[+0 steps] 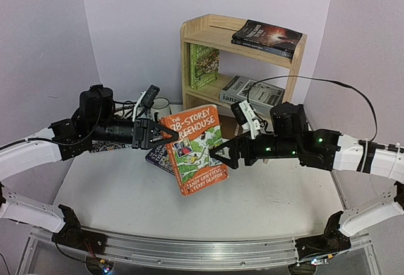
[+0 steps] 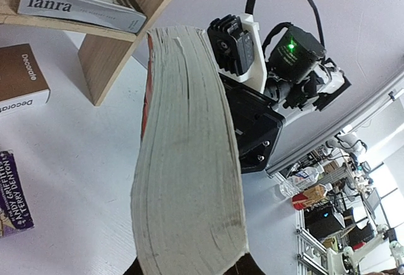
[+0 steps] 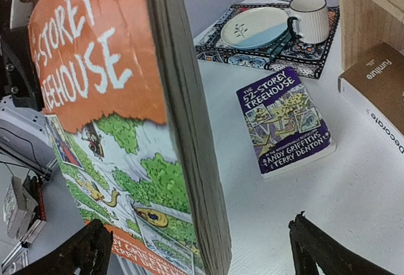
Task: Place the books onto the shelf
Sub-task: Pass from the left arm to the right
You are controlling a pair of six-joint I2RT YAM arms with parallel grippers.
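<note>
Centre of the top view: the left gripper (image 1: 165,134) is clamped on the left edge of the upright orange book (image 1: 194,149) — the right gripper (image 1: 219,154) gapes wide, one finger on either side of the book's right edge. Behind, the dark blue book (image 3: 285,120) lies flat on the table (image 1: 271,193). Upper middle, the shelf (image 1: 192,32) holds the green book (image 1: 204,65), the grey book (image 1: 252,92) and, on top, two dark books (image 1: 268,37).

Left arm (image 1: 31,152): reaches in from left side, forearm roughly level, wrist pointing toward centre. Left gripper (image 1: 163,135): fingers clamped on upper left edge of orange book (image 1: 194,155), which it holds upright in the air. Right arm (image 1: 372,158): reaches in from right, mirrored pose. Right gripper (image 1: 219,154): jaws spread wide, book's right edge between them.
</note>
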